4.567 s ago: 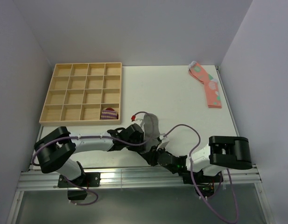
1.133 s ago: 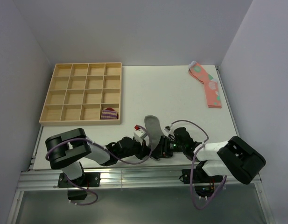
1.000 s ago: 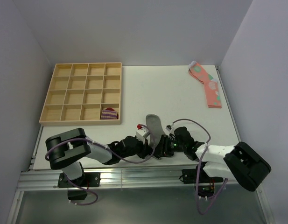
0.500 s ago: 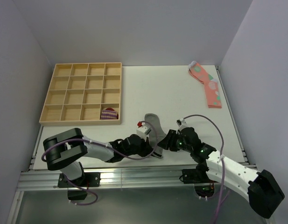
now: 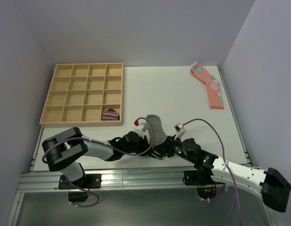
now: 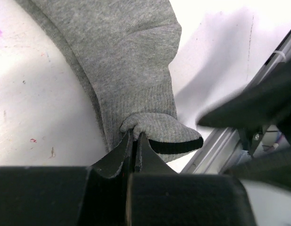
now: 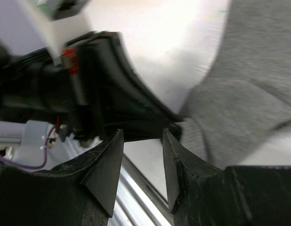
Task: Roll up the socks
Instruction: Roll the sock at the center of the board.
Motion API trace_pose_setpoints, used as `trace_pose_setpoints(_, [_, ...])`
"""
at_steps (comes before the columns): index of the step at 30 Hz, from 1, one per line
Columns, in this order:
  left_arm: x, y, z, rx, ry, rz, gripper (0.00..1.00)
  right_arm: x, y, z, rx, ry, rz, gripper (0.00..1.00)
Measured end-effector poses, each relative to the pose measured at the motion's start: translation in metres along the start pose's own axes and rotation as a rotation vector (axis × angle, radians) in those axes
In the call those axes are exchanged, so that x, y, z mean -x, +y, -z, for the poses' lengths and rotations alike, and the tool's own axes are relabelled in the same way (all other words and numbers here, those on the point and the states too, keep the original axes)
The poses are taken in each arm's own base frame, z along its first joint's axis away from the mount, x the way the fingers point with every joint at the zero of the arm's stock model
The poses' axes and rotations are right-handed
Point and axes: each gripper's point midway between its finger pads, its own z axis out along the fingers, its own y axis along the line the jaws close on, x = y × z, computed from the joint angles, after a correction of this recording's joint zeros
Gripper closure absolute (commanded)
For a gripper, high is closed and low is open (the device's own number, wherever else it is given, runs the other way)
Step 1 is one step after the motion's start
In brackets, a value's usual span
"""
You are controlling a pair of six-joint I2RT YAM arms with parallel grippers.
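The grey sock (image 5: 153, 128) lies flat near the table's front edge, toe away from me and cuff towards me. My left gripper (image 5: 152, 149) is shut on the folded-over cuff. In the left wrist view the left gripper (image 6: 134, 136) pinches the fold, and the rolled cuff with a dark stripe (image 6: 176, 143) bulges just past the tips, with the sock body (image 6: 126, 61) stretching beyond. My right gripper (image 5: 165, 150) is open and empty just right of the cuff. In the right wrist view the right gripper (image 7: 143, 136) faces the left gripper's black body (image 7: 103, 94), and the sock (image 7: 244, 94) lies to its right.
A wooden compartment tray (image 5: 81, 70) stands at the back left with a purple-striped bundle (image 5: 110, 114) in its near right cell. Pink spotted socks (image 5: 209, 87) lie at the back right. The aluminium rail (image 5: 136, 176) runs along the near edge close behind both grippers.
The right arm's elbow has swung out to the right and towards me, while its gripper stays by the cuff. The left gripper has closed on the cuff and shifted slightly.
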Motion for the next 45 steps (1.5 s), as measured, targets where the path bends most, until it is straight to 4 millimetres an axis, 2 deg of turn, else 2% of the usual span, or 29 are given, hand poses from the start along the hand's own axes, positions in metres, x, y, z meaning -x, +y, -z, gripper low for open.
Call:
trace_pose_setpoints(3, [-0.001, 0.002, 0.001, -0.01, 0.015, 0.03, 1.0, -0.001, 0.017, -0.002, 0.049, -0.022, 0.025, 0.55])
trace_pose_setpoints(8, [-0.001, 0.002, 0.003, -0.021, 0.036, 0.049, 1.0, 0.0, 0.024, -0.004, 0.055, -0.061, 0.048, 0.58])
trace_pose_setpoints(18, [-0.001, 0.006, 0.005, -0.024, 0.084, 0.093, 1.0, 0.009, 0.047, -0.002, 0.103, -0.146, 0.026, 0.57])
trace_pose_setpoints(23, [0.001, 0.011, 0.009, -0.008, 0.105, 0.112, 1.0, -0.005, 0.035, -0.01, 0.04, -0.118, 0.036, 0.59])
trace_pose_setpoints(28, [0.004, 0.017, 0.01, 0.01, 0.117, 0.132, 1.0, -0.041, -0.001, -0.02, -0.1, -0.013, 0.086, 0.59])
trace_pose_setpoints(30, [0.005, 0.018, 0.011, 0.011, 0.12, 0.14, 1.0, -0.05, -0.006, -0.022, -0.118, 0.005, 0.096, 0.59])
trace_pose_setpoints(37, [0.007, 0.023, 0.013, 0.013, 0.126, 0.162, 1.0, -0.055, -0.003, -0.029, -0.116, -0.022, 0.107, 0.57])
trace_pose_setpoints(45, [0.011, 0.034, 0.02, 0.023, 0.114, 0.185, 1.0, -0.053, 0.002, -0.027, -0.1, -0.04, 0.141, 0.52])
